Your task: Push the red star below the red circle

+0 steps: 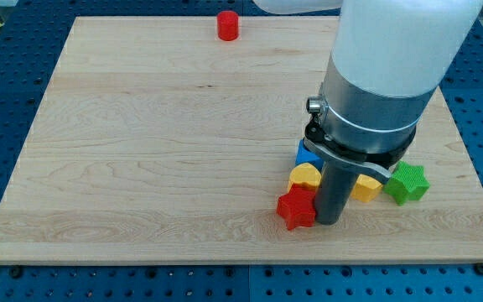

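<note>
One red star-shaped block (297, 208) lies near the view's bottom, touching my tip (327, 221) on its right; the rod grasps nothing. The small red circle block (227, 25) is well apart, at the wooden board's (141, 151) top edge. I judge the push is only beginning: next my tip must go around below the star and drive it up and left.

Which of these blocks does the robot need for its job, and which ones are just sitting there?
For the job: red star, right beside my tip; red circle, far off at the view's top.

Just lying about: blue block, two yellow blocks, green star, all clustered around the rod.
</note>
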{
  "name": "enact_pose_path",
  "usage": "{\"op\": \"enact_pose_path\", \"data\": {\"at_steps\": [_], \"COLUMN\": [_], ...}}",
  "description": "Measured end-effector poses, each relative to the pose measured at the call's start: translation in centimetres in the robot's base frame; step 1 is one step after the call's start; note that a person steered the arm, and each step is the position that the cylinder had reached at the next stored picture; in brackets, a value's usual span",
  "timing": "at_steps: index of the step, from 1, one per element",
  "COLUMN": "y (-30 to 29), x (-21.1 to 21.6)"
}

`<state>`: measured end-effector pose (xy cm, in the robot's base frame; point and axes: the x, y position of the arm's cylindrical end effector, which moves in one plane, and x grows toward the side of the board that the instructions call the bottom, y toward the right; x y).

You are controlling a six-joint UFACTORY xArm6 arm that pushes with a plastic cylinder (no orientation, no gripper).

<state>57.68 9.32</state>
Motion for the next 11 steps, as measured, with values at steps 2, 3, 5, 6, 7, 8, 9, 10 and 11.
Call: {"op": "enact_pose_path", "data": {"at_steps": [2, 3, 5, 6, 7, 8, 9, 10, 11], "y": [-3.2, -1.6, -4.5, -7.8, -7.8, -7.0, -6.0, -5.7, -4.9], "x": [-0.3, 0.0, 2.5, 2.3, 0.4, -2.2, -4.8, -7.9, -11.6]}}
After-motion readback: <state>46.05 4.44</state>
